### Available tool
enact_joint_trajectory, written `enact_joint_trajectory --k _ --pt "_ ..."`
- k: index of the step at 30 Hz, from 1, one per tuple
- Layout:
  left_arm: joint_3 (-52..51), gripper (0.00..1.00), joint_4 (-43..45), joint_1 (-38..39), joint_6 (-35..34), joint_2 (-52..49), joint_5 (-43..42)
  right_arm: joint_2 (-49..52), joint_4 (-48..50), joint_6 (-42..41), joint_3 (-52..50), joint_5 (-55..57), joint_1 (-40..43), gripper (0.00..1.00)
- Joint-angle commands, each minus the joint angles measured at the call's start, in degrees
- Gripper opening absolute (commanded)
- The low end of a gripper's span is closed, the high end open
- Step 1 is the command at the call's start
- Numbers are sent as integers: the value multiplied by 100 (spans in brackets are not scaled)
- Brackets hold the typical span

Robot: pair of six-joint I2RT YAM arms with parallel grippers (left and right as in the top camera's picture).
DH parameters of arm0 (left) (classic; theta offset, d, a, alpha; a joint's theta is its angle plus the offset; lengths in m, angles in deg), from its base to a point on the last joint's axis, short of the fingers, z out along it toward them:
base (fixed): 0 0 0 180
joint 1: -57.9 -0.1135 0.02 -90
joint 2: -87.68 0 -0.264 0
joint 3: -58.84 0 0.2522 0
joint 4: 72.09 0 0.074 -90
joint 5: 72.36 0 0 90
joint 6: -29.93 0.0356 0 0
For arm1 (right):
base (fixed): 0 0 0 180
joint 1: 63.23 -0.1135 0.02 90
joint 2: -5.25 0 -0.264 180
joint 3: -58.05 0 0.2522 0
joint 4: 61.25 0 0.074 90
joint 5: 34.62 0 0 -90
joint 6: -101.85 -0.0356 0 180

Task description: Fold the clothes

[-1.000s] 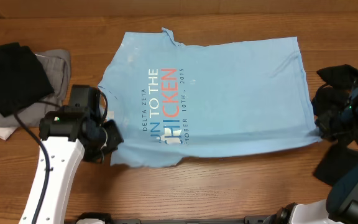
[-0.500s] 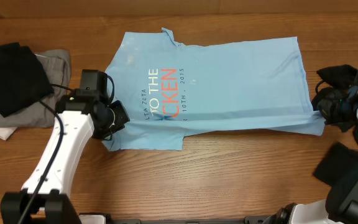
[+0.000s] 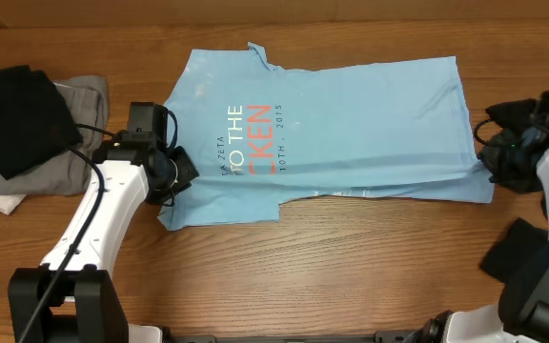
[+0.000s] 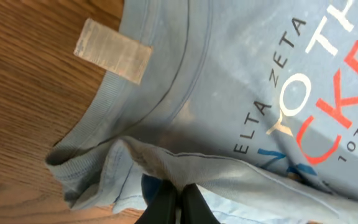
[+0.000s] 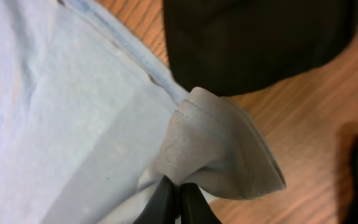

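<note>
Sky-blue cotton fills the middle of the wooden table (image 3: pixel 351 286): the T-shirt (image 3: pixel 351 114) lies spread flat with its collar end toward the left and its hem toward the right, the red and white lettering running sideways across it. Its near long edge is drawn up off the wood in a shallow fold. The left arm slants up from the lower left corner, its white link angled toward the collar end, and the left gripper (image 3: pixel 181 174) is pinched tight on a bunched ridge of blue fabric just beside the neckline (a pale neck label (image 4: pixel 112 51) shows at the collar in the wrist view). The right arm comes in from the right edge with its wrist bent toward the hem, and the right gripper (image 5: pixel 178 199) is likewise clamped shut on the T-shirt, holding a folded hem corner raised off the table. A black garment (image 3: pixel 17 110) sits on a grey garment (image 3: pixel 79 133) at the far left, well apart from the shirt.
</note>
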State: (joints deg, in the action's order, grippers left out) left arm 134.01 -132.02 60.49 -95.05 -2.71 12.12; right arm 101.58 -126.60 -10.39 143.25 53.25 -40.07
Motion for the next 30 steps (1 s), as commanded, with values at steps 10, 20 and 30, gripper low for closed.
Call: enact_joint_trajectory --k 10,20,30 --pt "-35 4 42 -151 -146 -37 175 275 844 -2 -24 26 -168 4" --pt "-35 4 24 -151 -339 -37 610 282 957 2 -24 -17 -173 4" --pt "-42 4 155 -146 -393 -214 614 621 1071 15 -24 -15 -428 7"
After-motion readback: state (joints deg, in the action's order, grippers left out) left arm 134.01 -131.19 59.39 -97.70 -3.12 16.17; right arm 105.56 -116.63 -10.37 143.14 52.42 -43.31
